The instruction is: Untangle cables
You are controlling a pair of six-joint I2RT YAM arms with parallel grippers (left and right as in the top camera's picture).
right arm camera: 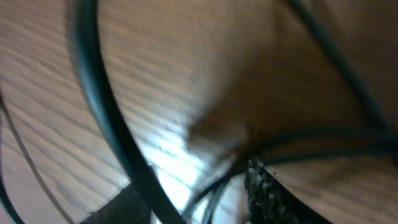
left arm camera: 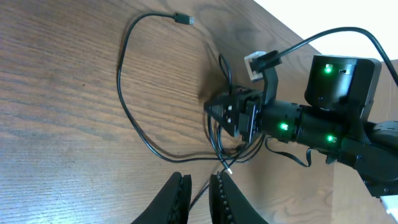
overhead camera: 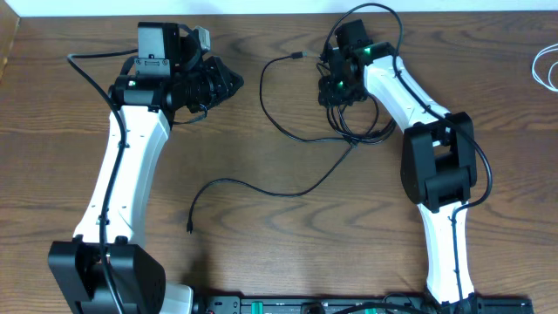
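Wood-grain table [overhead camera: 261, 262] on the left had my left gripper [left arm camera: 199, 183] hanging over it with its fingers pinched almost together on nothing, well apart from the black cables [overhead camera: 288, 133]. Two strands trailed free to plug tips [overhead camera: 190, 228], but the rest sat bunched in loops with my right gripper [overhead camera: 336, 90] down in them. Its blurred wrist view left me unable to tell whether it held a strand. A white cable [overhead camera: 542, 70] lay alone at the far right edge, so I judged the untangling barely begun — the loops had yet to be pulled apart.
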